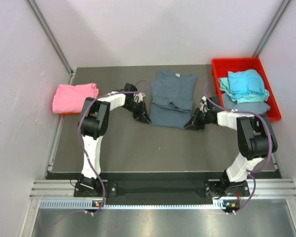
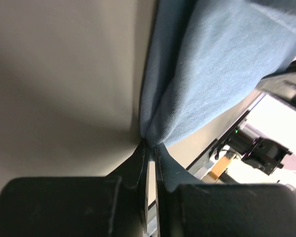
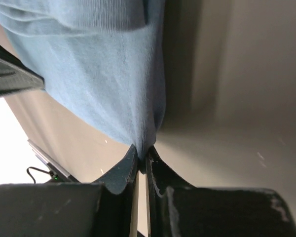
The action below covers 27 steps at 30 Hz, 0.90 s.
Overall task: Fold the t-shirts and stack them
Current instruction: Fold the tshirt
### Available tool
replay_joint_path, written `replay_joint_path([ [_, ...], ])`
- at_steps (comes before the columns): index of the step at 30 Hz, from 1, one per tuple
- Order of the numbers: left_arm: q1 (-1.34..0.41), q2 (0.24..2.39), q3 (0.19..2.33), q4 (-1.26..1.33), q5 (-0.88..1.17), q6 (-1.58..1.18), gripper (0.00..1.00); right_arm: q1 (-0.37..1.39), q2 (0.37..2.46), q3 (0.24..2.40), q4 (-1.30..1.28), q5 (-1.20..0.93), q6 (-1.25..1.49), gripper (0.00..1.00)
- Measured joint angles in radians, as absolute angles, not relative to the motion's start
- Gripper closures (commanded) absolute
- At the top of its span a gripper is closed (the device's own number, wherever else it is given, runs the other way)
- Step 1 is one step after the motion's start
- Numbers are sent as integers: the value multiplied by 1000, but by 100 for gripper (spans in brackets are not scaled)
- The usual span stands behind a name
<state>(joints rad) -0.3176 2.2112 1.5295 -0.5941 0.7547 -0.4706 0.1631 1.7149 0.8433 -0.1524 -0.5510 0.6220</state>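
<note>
We find the widest open stretch on the dark grey table mat [image 1: 158, 148], between the arm bases and the slate-blue cotton t-shirt [image 1: 172, 96]; that shirt fills the middle, with the left gripper [image 1: 144, 117] and right gripper [image 1: 190, 124] clamped on its near corners; a folded pink t-shirt [image 1: 74, 98] blocks the left edge; the red plastic bin [image 1: 237, 63], heaped with turquoise shirts [image 1: 244, 85], blocks the far right; white walls [image 1: 19, 74] close both sides.

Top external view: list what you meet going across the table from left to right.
Pink folded t-shirt → left gripper → blue-grey t-shirt, pinched at its near corners → right gripper → red bin holding teal shirts.
</note>
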Motion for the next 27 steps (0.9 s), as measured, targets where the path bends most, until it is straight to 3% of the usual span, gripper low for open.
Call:
replay_joint_path([
  [15, -433, 2101, 1469, -587, 738, -472, 100, 102, 1503, 760, -235, -524, 563, 100],
  [27, -442, 1805, 1469, -605, 691, -432, 100, 102, 1337, 923, -370, -521, 505, 100],
])
